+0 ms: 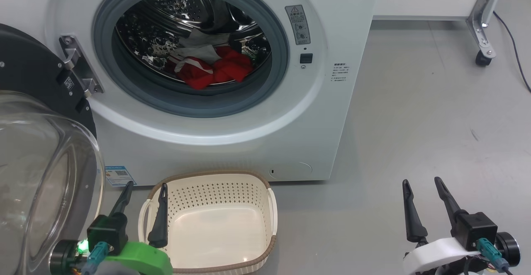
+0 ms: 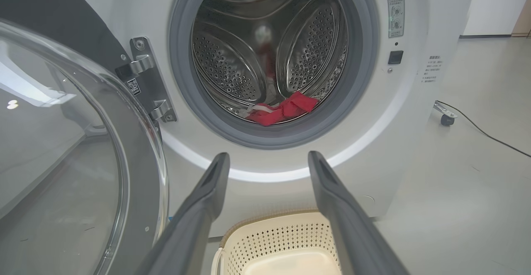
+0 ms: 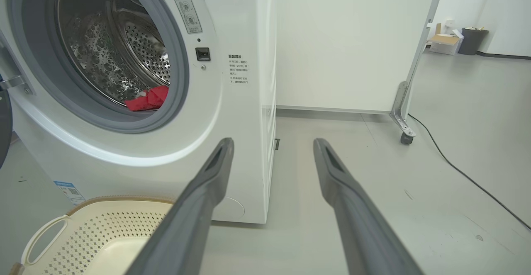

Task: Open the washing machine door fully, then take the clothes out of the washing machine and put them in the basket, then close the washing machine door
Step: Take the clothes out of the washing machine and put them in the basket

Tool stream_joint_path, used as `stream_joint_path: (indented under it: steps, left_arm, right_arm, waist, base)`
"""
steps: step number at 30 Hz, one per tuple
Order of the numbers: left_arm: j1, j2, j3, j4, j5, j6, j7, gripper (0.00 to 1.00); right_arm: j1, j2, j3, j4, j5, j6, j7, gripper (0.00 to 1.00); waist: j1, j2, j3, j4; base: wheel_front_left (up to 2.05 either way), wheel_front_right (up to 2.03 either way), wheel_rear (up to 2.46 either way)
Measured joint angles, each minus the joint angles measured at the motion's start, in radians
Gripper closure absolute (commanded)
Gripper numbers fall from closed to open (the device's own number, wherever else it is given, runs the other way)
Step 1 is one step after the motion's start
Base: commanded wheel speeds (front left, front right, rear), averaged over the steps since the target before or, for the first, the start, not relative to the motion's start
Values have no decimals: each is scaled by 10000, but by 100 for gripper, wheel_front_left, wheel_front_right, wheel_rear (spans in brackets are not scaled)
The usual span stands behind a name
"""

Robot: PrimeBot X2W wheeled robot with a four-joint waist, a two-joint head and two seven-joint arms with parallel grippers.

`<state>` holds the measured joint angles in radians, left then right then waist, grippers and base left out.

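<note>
Washing machine door (image 1: 25,67) stands swung open at left. Clothes (image 1: 215,69), red with white trim, lie at the drum bottom inside the washing machine (image 1: 249,142), beyond both grippers and apart from them. Left gripper (image 1: 146,186), fingers spread and holding nothing, hovers at the left rim of the basket (image 1: 271,208), which sits near the machine front. Right gripper (image 1: 422,181), likewise spread, is well right of the basket.

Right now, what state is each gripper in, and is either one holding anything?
Left gripper: open, holding nothing, by the basket.
Right gripper: open, holding nothing.
</note>
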<state>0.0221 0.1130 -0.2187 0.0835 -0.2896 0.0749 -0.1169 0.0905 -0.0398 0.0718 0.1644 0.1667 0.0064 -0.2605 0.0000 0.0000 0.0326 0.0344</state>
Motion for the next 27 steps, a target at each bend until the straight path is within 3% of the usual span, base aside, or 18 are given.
stream_joint_path:
  steps: [27]
  left_arm:
    - [-97,-17,-245,226,17,-15,393,0]
  right_arm:
    - [-36,0,105,-167,-6,29,0,0]
  waist:
    - [0,0,385,-29]
  base:
    - [1,-1,0]
